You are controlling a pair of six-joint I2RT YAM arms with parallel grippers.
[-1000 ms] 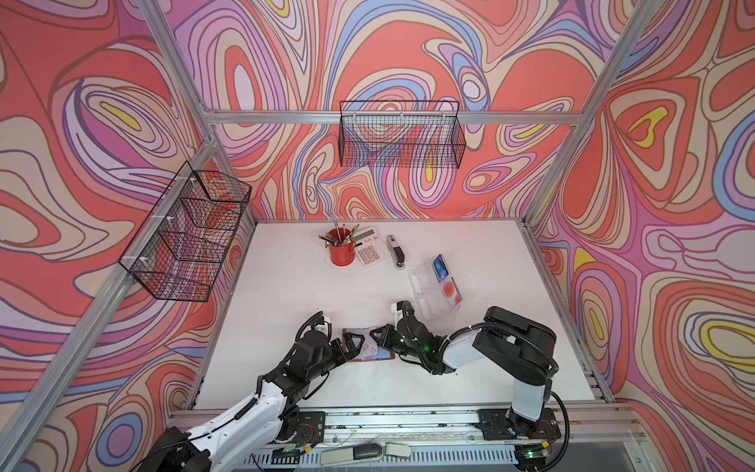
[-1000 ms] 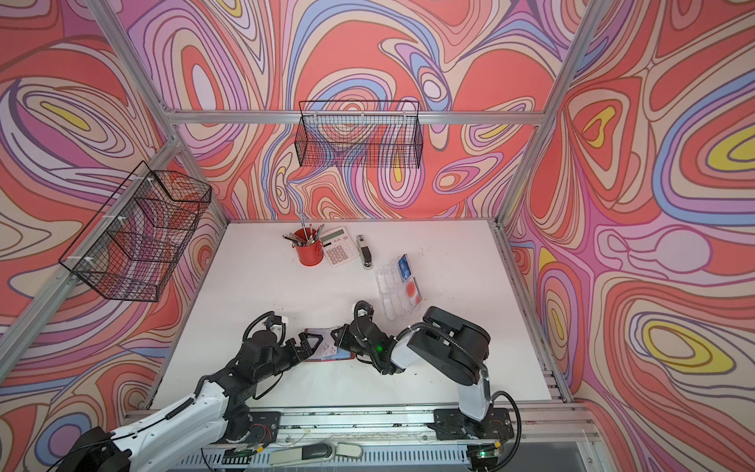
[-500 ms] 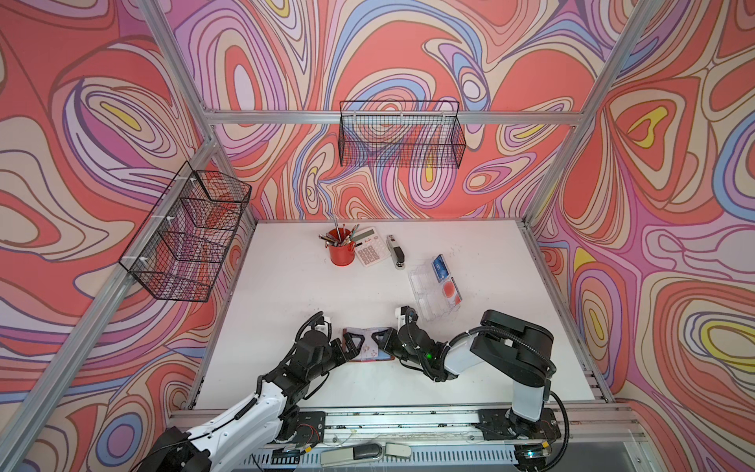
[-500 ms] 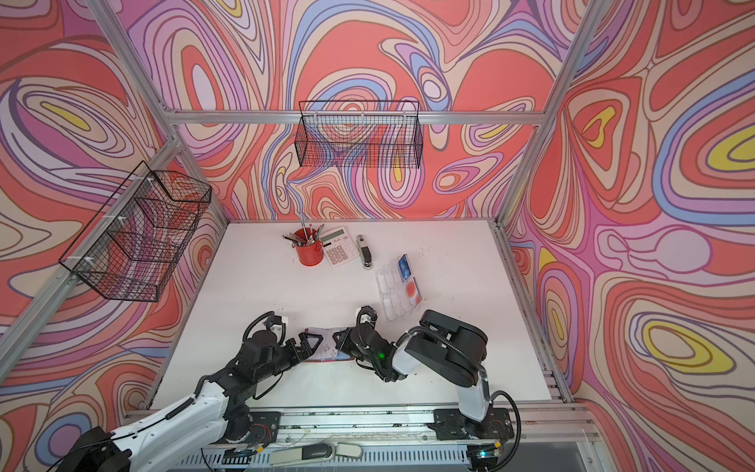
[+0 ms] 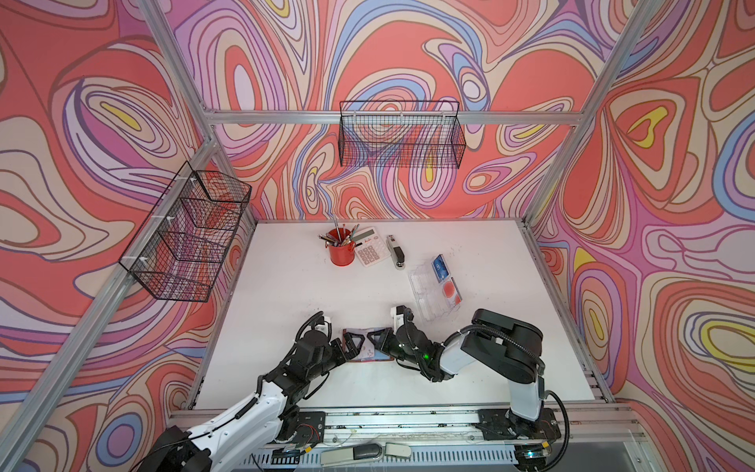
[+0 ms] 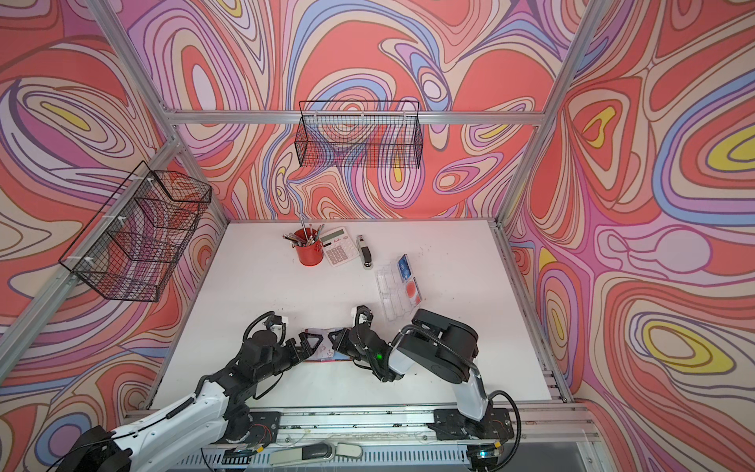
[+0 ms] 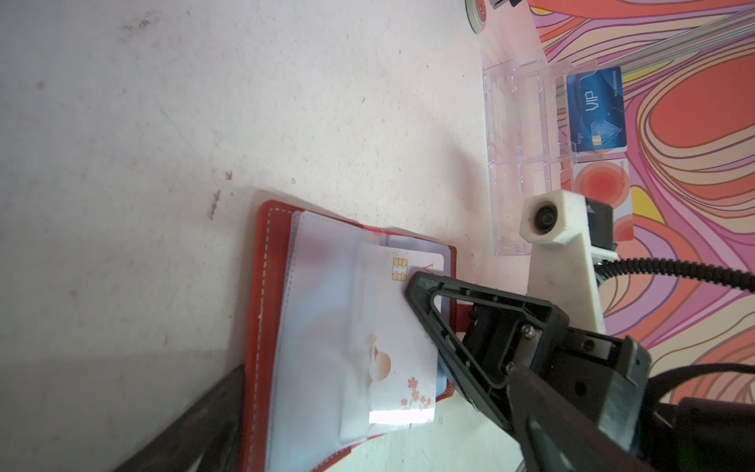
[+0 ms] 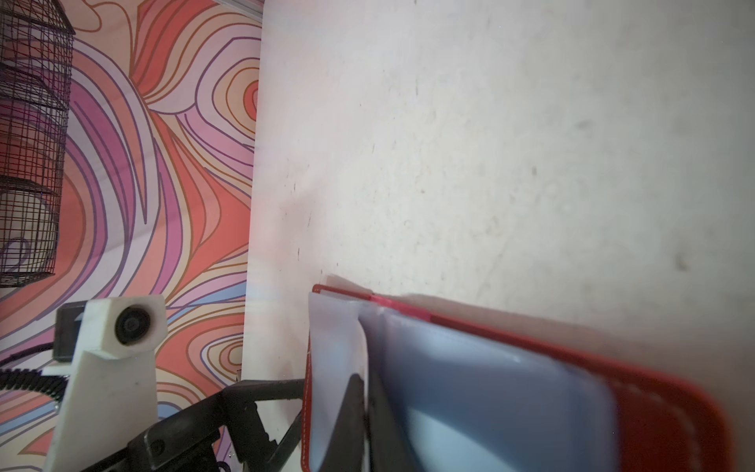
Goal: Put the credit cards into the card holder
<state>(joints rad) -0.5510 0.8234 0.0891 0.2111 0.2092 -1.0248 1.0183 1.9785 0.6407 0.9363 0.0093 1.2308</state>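
The red card holder (image 5: 369, 348) (image 6: 325, 352) lies open on the table near the front, clear sleeves up. A pale credit card (image 7: 404, 335) with an orange circle and flowers sits partly inside one sleeve. My right gripper (image 5: 376, 339) (image 6: 333, 339) (image 8: 363, 408) is shut on that card's outer edge, fingers (image 7: 421, 290) low over the holder (image 7: 261, 286) (image 8: 674, 408). My left gripper (image 5: 352, 341) (image 6: 308, 341) (image 7: 376, 443) stands open at the holder's left end, holding nothing. A blue credit card (image 5: 440, 265) (image 7: 598, 110) and a red-circle card (image 5: 449, 289) (image 7: 600, 184) lie in the clear tray.
The clear acrylic tray (image 5: 425, 286) (image 7: 514, 122) stands just behind my right arm. A red pencil cup (image 5: 341, 253), a calculator (image 5: 371, 251) and a stapler (image 5: 397, 252) sit at the back. Wire baskets hang on the back wall (image 5: 402, 139) and left wall (image 5: 188, 241).
My right gripper has barely moved over the card holder with the pale card. The left arm has stayed still.
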